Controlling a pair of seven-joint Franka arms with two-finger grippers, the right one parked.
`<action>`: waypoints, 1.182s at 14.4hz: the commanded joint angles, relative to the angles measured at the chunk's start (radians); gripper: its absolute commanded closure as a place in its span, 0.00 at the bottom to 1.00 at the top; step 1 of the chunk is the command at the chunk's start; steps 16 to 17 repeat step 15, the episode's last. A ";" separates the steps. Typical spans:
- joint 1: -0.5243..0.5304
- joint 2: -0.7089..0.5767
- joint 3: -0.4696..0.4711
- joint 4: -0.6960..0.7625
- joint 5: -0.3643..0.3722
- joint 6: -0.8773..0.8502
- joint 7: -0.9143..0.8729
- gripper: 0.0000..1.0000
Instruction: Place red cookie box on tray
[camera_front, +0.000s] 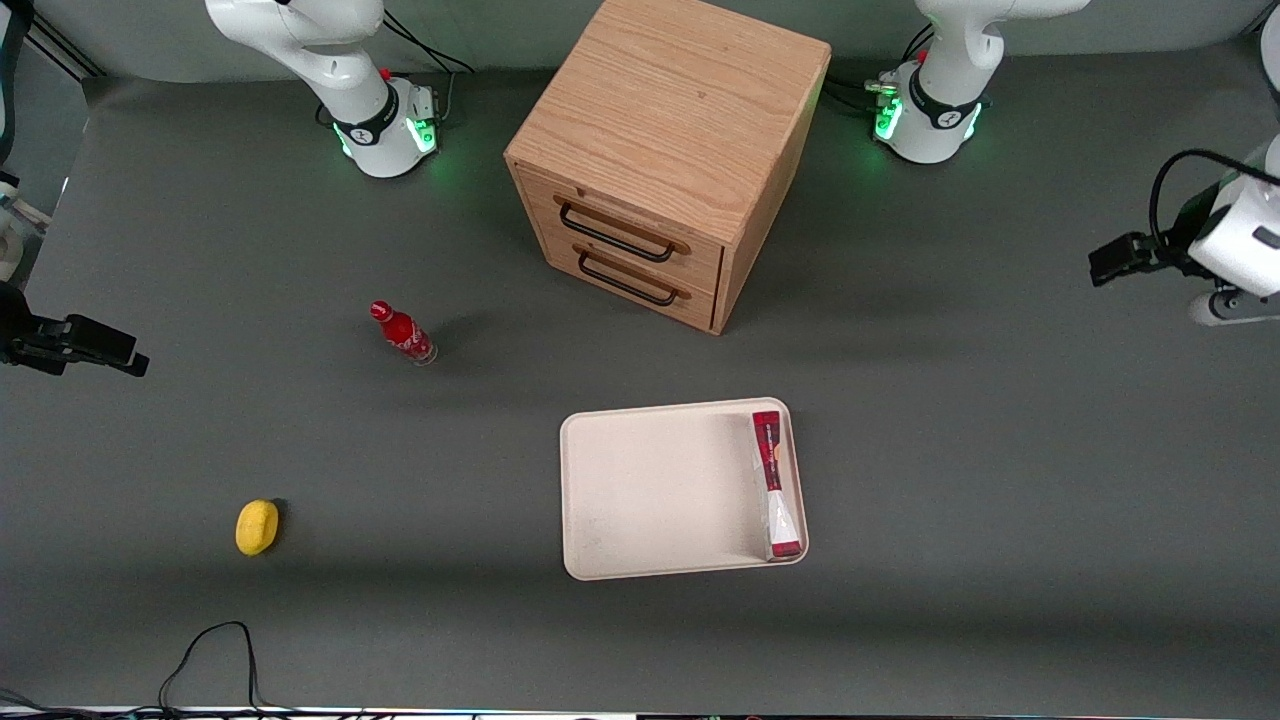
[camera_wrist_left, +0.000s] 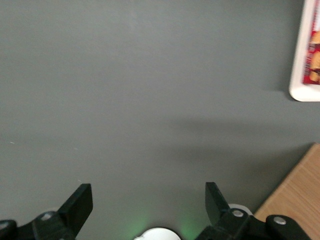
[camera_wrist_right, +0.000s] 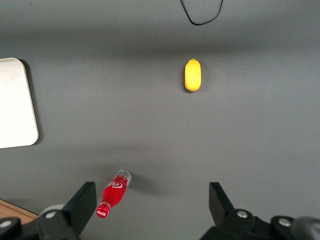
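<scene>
The red cookie box (camera_front: 775, 480) lies flat inside the cream tray (camera_front: 650, 490), along the tray's short rim on the working arm's side. My left gripper (camera_front: 1105, 265) hovers well away from the tray, at the working arm's end of the table, about level with the cabinet front. In the left wrist view the gripper (camera_wrist_left: 148, 197) is open, with only bare grey table between its two black fingers (camera_wrist_left: 80, 202). A corner of the tray (camera_wrist_left: 298, 60) with part of the cookie box (camera_wrist_left: 314, 50) shows at that view's edge.
A wooden drawer cabinet (camera_front: 660, 150) with two drawers stands farther from the front camera than the tray; its corner (camera_wrist_left: 300, 200) is near my gripper. A small red bottle (camera_front: 402, 333) and a yellow fruit (camera_front: 257, 526) lie toward the parked arm's end. A black cable (camera_front: 215, 650) loops near the front edge.
</scene>
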 joint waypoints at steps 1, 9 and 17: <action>0.020 -0.040 -0.004 -0.032 -0.050 -0.009 -0.022 0.00; 0.067 -0.013 -0.055 0.050 0.019 -0.075 -0.010 0.00; 0.051 -0.005 -0.047 0.066 0.021 -0.086 -0.011 0.00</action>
